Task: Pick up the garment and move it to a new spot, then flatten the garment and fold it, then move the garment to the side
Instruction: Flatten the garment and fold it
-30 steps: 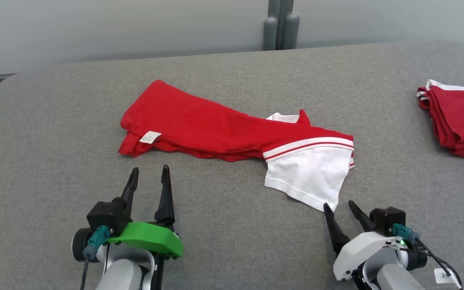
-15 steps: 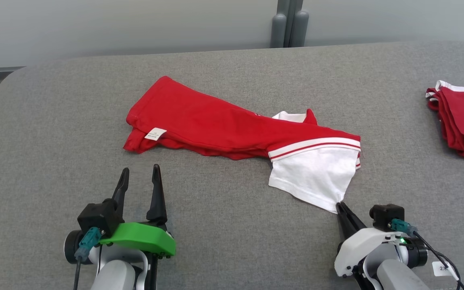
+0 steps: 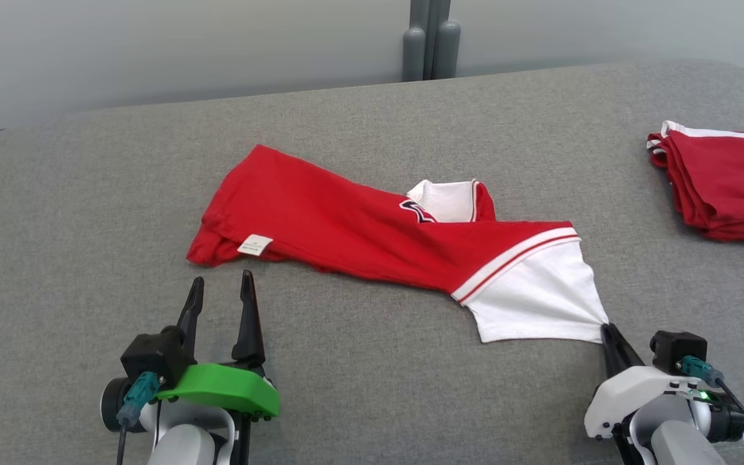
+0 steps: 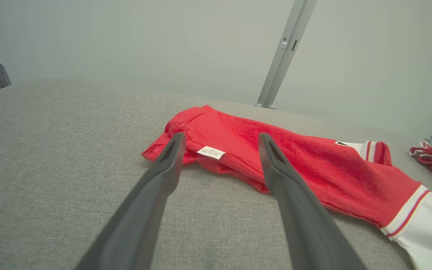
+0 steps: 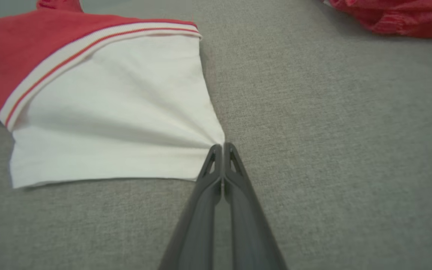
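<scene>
A red garment point(image 3: 346, 232) with a white sleeve point(image 3: 540, 300) lies stretched out across the middle of a grey padded table point(image 3: 372, 400), its red end to the robot's left with a small white label point(image 3: 255, 244) showing. The right gripper point(image 3: 606, 329), at the lower right, has its two dark fingers pressed together on the near corner of the white sleeve, and the cloth gathers into fine creases at that pinch. The left gripper point(image 3: 222, 279) sits just short of the garment's red end, fingers spread wide and holding nothing. A folded red pile point(image 3: 727, 194) rests well apart at the far right.
</scene>
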Motion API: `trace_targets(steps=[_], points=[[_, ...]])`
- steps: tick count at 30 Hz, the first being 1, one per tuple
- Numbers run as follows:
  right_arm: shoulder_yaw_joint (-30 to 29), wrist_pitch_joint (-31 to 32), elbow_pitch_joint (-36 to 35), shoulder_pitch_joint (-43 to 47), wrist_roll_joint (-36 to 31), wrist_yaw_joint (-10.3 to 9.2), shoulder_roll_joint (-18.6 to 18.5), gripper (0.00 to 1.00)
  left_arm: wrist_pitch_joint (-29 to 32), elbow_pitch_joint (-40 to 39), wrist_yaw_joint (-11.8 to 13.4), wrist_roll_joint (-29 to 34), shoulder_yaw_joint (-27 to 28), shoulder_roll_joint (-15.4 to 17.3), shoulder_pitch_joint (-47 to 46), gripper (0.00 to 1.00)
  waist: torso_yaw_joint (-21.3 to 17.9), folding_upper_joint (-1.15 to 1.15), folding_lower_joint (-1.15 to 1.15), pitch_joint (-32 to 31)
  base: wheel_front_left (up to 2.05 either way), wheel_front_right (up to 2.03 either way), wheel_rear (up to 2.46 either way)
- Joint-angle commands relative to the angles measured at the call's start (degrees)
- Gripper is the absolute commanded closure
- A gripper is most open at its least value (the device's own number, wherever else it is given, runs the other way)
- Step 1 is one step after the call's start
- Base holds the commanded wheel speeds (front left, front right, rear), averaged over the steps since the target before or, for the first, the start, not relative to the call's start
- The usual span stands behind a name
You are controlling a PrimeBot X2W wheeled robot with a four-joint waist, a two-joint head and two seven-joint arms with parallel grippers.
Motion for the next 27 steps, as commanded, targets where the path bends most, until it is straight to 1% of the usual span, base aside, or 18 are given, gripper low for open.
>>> trace_targets(steps=[1,4,9,15,18,19,20,21,27], points=[[-2.3,0.0,-0.3,1.0,-2.1,-0.1,-0.4,1.0,0.0,0.0,0.0,-0.5,-0.2,0.1,0.9,0.0,-0.6,0.0,0.0,-0.3,0.0,0.0,0.0],[-5.2,0.0,-0.2,1.5,-4.5,-0.1,-0.8,1.0,0.0,0.1,0.2,-0.6,-0.3,0.1,1.1,0.0,-1.0,0.0,0.0,-0.5,0.0,0.0,0.0],[-8.0,0.0,0.7,1.6,-6.3,-0.1,-2.0,1.0,0.0,0.3,0.3,-1.0,-0.7,0.0,1.7,0.0,-1.5,0.0,0.0,-0.9,0.0,0.0,0.0],[-8.3,0.0,2.4,0.3,-6.8,-0.1,-3.0,1.0,0.0,0.9,0.3,-1.7,-0.9,0.0,2.0,0.0,-2.2,0.0,0.0,-1.5,0.0,0.0,0.0],[-8.3,0.0,2.1,0.0,-7.1,-0.1,-3.0,1.0,0.0,1.5,0.2,-1.9,-1.0,0.0,2.0,0.0,-2.6,0.0,0.0,-1.6,0.0,0.0,0.0],[-8.2,0.0,2.0,0.1,-7.3,-0.1,-2.9,0.79,0.0,2.2,0.1,-1.9,-1.0,0.0,1.7,0.0,-2.8,0.0,0.0,-1.7,0.0,0.0,0.0],[-8.2,0.0,1.6,0.1,-7.2,-0.1,-2.9,0.52,0.0,3.0,-0.1,-1.9,-1.0,0.0,1.2,0.0,-3.1,0.0,0.0,-1.8,0.0,0.0,0.0],[-8.2,0.0,1.0,0.1,-7.1,-0.1,-2.8,0.0,0.0,3.7,-0.2,-1.6,-1.0,0.1,0.5,0.0,-3.4,0.0,0.0,-1.8,0.0,0.0,0.0],[-8.4,0.0,-3.3,1.3,-6.5,-0.09,-2.9,0.0,0.0,10.7,-0.9,-1.0,-0.9,0.2,-4.7,0.0,-5.4,0.0,0.0,-1.1,0.0,0.0,0.0]])
